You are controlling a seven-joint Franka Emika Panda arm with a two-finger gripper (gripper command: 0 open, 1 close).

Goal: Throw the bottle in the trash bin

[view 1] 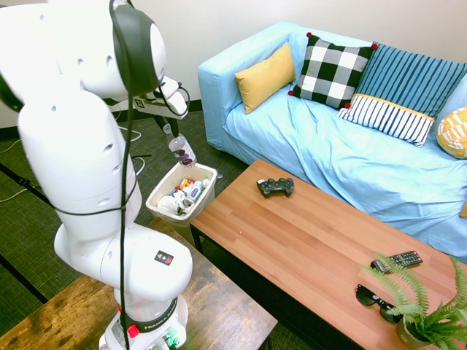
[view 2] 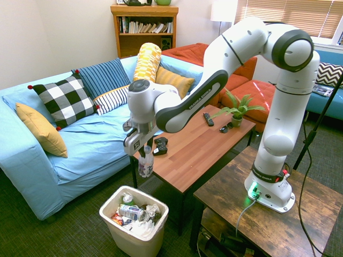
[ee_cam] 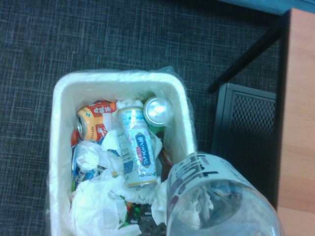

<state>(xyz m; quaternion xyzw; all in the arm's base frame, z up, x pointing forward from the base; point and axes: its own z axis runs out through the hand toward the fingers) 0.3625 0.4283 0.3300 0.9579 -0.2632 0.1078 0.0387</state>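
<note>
The gripper (view 2: 144, 151) is pinching the bottle (view 2: 146, 165) by its neck, so the pick-up is done. The bottle hangs in the air, above the trash bin (view 2: 159, 231) and toward its 2 o'clock corner, near the coffee table (view 2: 203, 144). What remains, I think, is to release it into the bin.
</note>
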